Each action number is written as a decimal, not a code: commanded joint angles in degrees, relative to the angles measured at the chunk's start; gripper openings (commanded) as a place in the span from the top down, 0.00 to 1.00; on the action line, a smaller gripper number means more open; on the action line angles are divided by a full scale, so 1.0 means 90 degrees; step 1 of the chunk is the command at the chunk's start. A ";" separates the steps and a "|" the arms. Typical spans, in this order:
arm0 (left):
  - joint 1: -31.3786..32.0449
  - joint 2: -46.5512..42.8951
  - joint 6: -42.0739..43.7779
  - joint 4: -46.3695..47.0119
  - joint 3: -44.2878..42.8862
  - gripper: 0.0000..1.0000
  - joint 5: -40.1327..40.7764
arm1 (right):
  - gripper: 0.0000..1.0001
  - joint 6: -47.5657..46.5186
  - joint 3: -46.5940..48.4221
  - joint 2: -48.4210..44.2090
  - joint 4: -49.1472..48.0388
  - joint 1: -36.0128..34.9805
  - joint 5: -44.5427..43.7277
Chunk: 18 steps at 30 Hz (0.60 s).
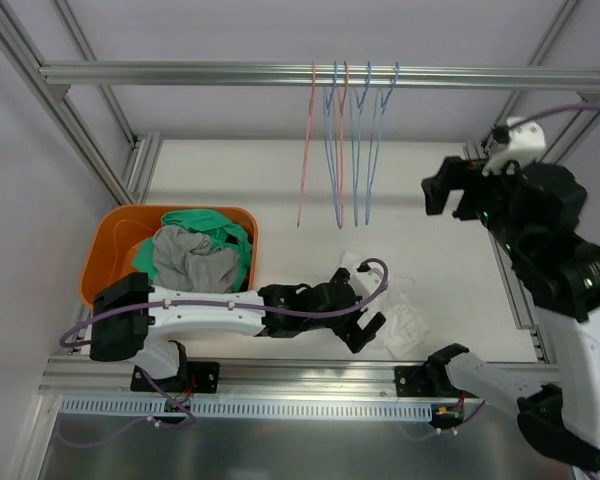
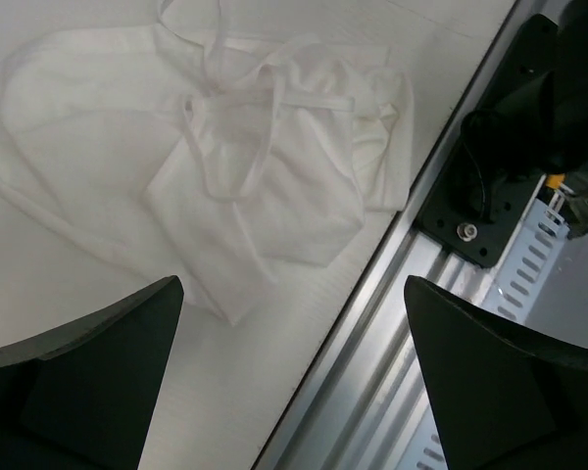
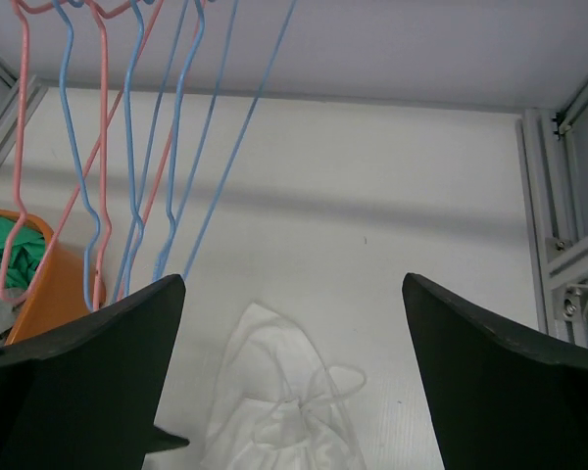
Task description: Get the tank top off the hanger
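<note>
So the white tank top is lying off the hanger, sitting in a crumpled heap on the desk close to the near edge, roughly between the two arm bases. In the left wrist view its straps are looping over the bunched-up body, and one edge is ending just beside the metal rail along the front of the desk.

The left arm is reaching across low from its base toward the right, and the left tool is hanging right over the near-left part of the tank top. Its fingers are standing wide apart, with nothing between them, not gripping the fabric.

The right arm is standing up tall on the right side, with the right tool pointing toward the middle of the desk, off to the right of the hangers. From its own camera the fingers are sitting spread wide as well, holding nothing, with the tank top showing on the desk down below between them.

A bunch of thin pink and blue wire hangers is dangling from the metal bar across the back. Over on the left, an orange basket is sitting on the desk with a green garment and a gray one piled inside, well apart from the tank top.
</note>
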<state>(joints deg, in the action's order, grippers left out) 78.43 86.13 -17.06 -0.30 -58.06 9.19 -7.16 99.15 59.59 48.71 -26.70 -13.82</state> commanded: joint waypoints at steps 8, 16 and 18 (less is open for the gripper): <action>0.0055 0.2186 -0.0233 0.0238 -0.1828 0.01 0.0512 | 0.01 -0.0181 -0.0675 -0.2431 0.1023 0.0037 0.0187; 0.0055 0.3857 -0.0301 -0.0210 -0.2640 0.01 0.1203 | 0.01 -0.0250 -0.0744 -0.2959 0.1170 0.0037 0.1232; 0.0064 0.4082 -0.0341 -0.0444 -0.2650 0.01 0.1322 | 0.01 -0.0211 -0.0753 -0.3105 0.1170 0.0037 0.1282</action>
<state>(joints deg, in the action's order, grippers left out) 78.46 120.86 -17.85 -0.01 -80.16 17.28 -8.38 92.03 34.09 59.61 -26.59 -6.20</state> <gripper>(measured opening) 0.988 0.993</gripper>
